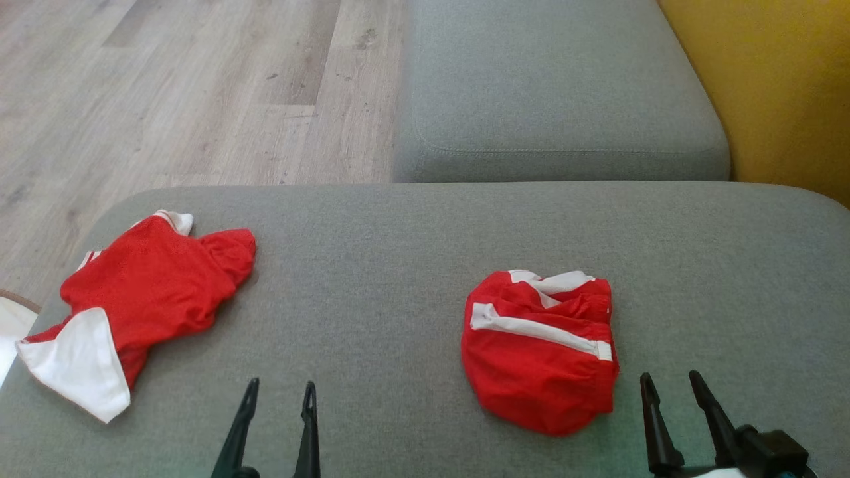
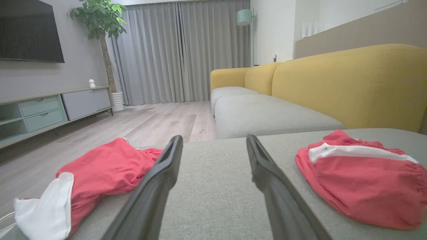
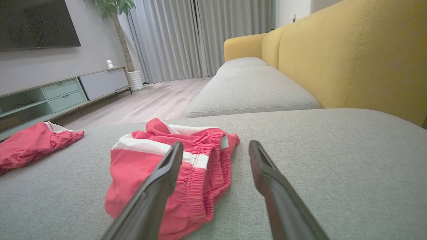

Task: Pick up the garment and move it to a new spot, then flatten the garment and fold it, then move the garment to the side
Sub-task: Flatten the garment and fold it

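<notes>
head view: left hand (image 1: 281, 384) and right hand (image 1: 669, 376) both spread apart, empty. red shorts (image 1: 538, 352) lie on grey sofa cushion (image 1: 372, 279), just beside right hand; red shirt (image 1: 146, 285) at cushion's left edge.

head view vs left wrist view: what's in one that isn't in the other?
Head view adds: the right gripper, open, just right of the red shorts.
Left wrist view adds: the room beyond, with a wall TV, potted plant, grey curtains, a low cabinet and a lamp.
Shared: the left gripper, open and empty, the shorts, the red-and-white top, the grey seat cushion, the wood floor and the yellow sofa back.
</notes>
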